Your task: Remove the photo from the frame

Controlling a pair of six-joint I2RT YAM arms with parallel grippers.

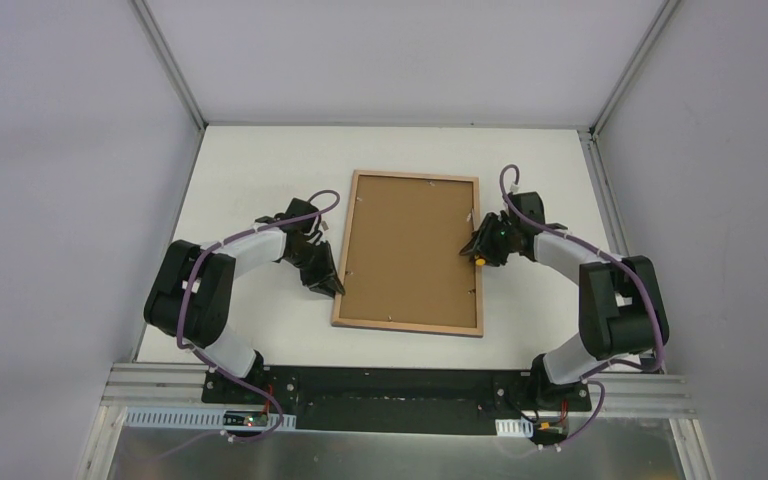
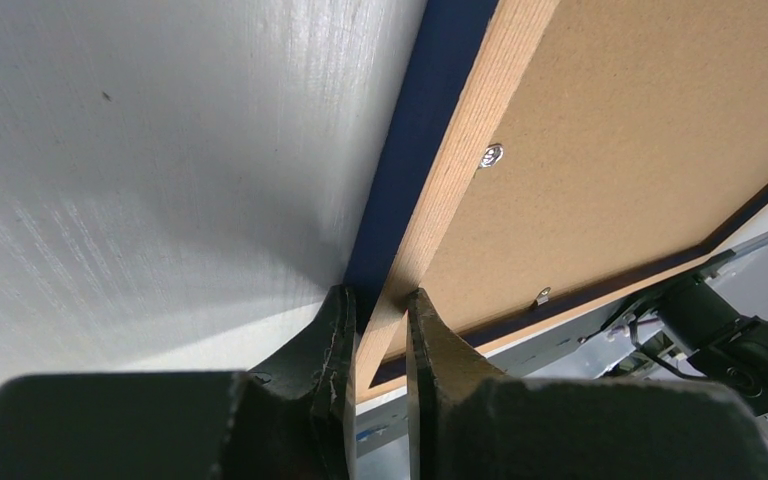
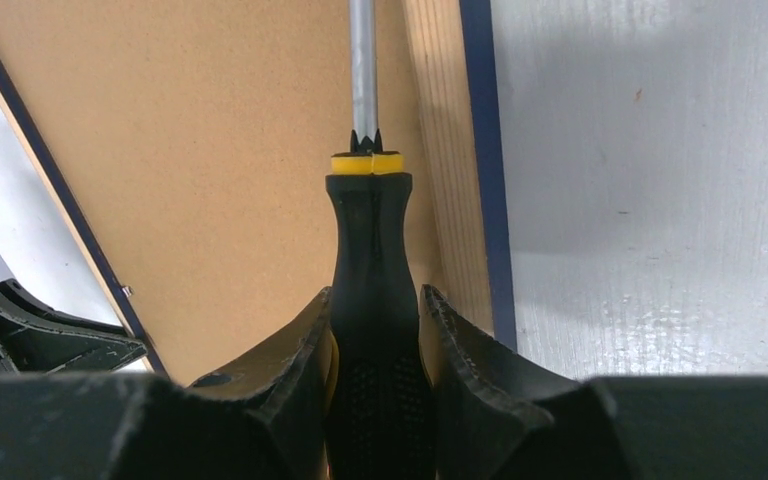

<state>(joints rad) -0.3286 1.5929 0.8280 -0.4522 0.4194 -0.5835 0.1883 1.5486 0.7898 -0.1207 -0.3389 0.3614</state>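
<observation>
While the frame [image 1: 407,326] lies face-down, left pincer [image 2: 381,300] clamps its wooden edge, right pincer [image 3: 376,295] grips black screwdriver [image 3: 370,240]

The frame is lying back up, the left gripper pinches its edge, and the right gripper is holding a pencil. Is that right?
Not quite. The right gripper holds a screwdriver with a black and yellow handle, not a pencil; the right wrist view shows it. The frame does lie back up, its edge pinched by the left gripper.
</observation>
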